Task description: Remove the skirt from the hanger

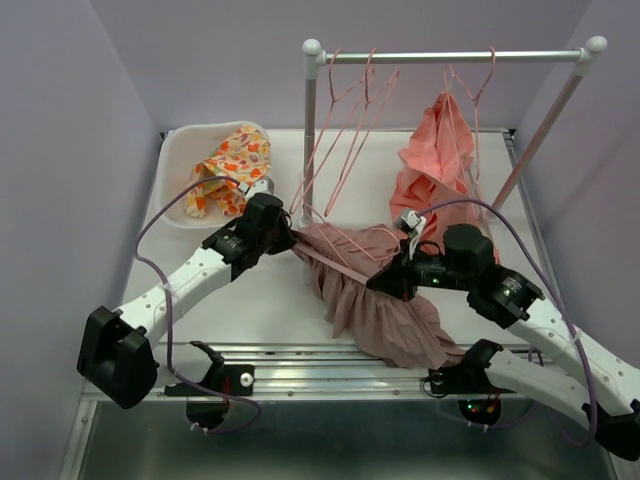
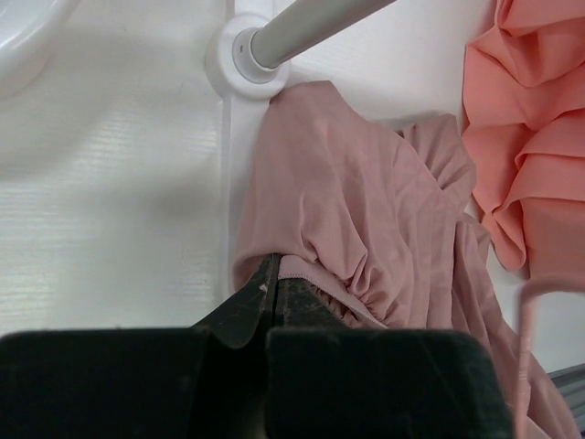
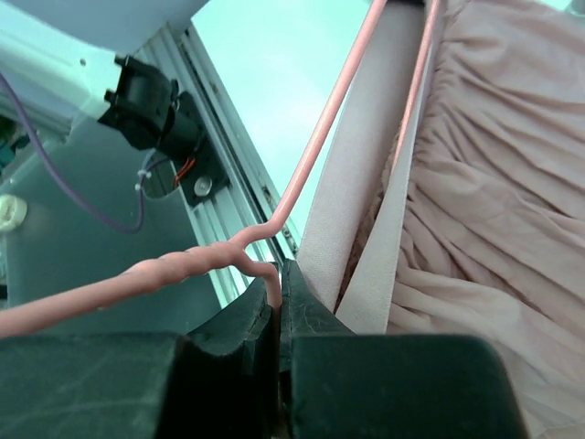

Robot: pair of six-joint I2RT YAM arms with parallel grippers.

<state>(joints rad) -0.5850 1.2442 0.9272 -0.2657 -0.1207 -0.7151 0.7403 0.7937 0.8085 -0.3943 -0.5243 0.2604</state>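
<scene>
Above the table, the skirt is held stretched between the two claws.
Its waistband runs rightward from the left claw, clamped on the fabric, to the right claw, clamped on the hanger wire just beside the neck (the twisted part); the rack post stands just ahead of the left claw.

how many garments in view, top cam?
3: pink skirt held up front centre; coral garment hanging on the rail, right; floral one in the white bin, maybe covering others.
</scene>
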